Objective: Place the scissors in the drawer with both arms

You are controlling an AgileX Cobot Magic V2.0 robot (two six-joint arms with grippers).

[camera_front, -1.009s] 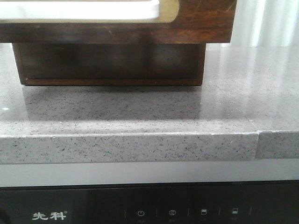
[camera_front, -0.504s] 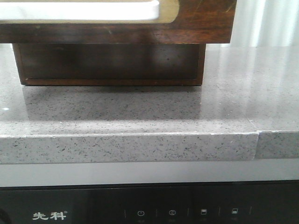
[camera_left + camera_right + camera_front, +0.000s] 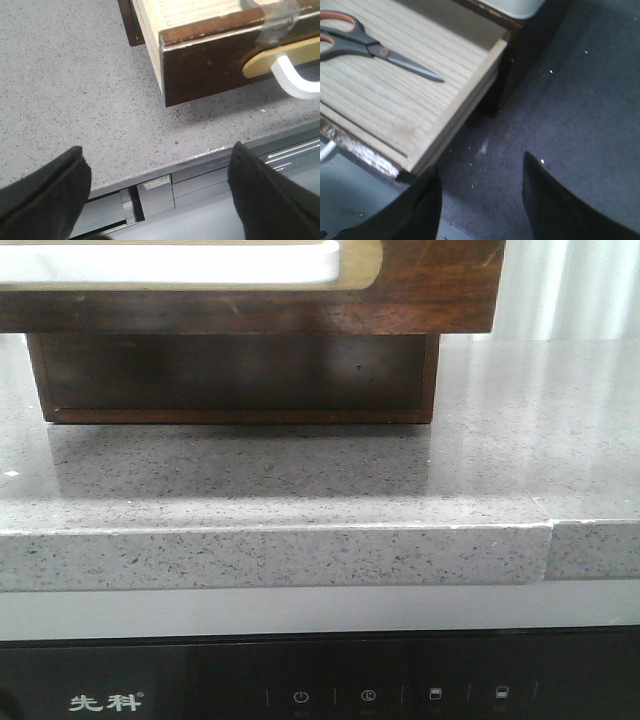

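Inside the pulled-out drawer (image 3: pixel 415 95) the scissors (image 3: pixel 370 47) lie flat, seemingly alone; both grippers, left (image 3: pixel 157 187) and right (image 3: pixel 482 200), gape empty

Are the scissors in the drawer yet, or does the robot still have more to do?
Done: the scissors lie flat on the pale wooden floor of the drawer. In hand: nothing. The left gripper and right gripper are both open and empty, above the grey countertop. Left: the drawer sits pulled out over the countertop, so it probably still needs pushing shut.
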